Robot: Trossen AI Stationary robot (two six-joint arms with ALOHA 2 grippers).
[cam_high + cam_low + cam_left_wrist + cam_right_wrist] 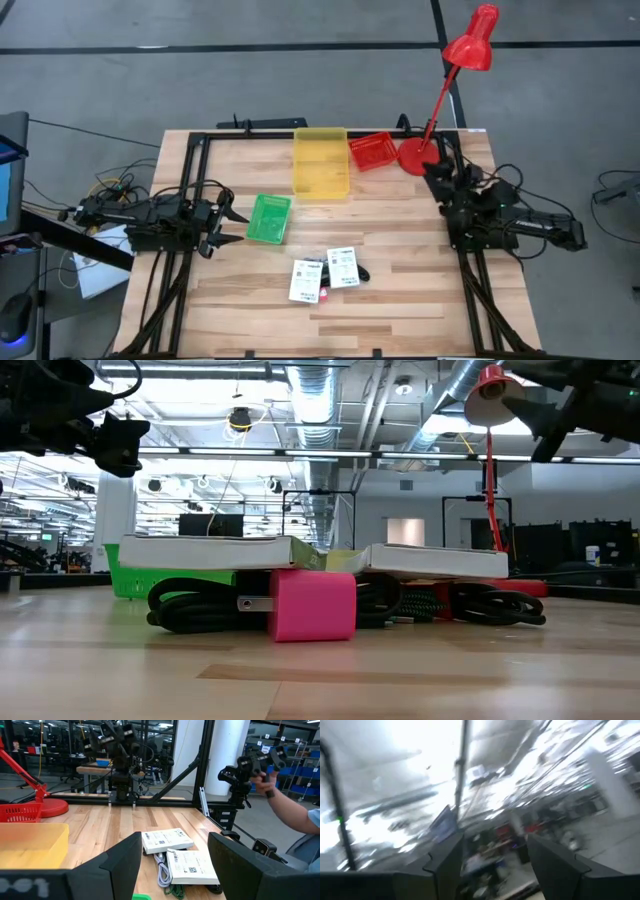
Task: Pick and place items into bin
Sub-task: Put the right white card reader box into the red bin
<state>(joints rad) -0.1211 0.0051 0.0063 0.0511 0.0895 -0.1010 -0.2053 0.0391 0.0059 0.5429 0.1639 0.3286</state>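
Two flat white packets with dark print (pixel 306 280) (pixel 342 268) lie side by side near the table's front middle, resting on coiled black cords (pixel 190 605). A small pink block (pixel 312 605) sits on the table in front of them. My left gripper (pixel 236 227) stands open at the table's left, pointing level toward the packets (pixel 167 840), beside a green bin (pixel 268 218). My right gripper (pixel 495 870) is open at the table's right, tipped upward with nothing between its fingers; it shows poorly from above.
A yellow bin (pixel 320 160) and a red basket (pixel 372 150) stand at the far middle, next to a red desk lamp (pixel 430 110). A black frame (pixel 190 190) borders the table. A person (pixel 295 815) with a hand controller stands beyond the near edge.
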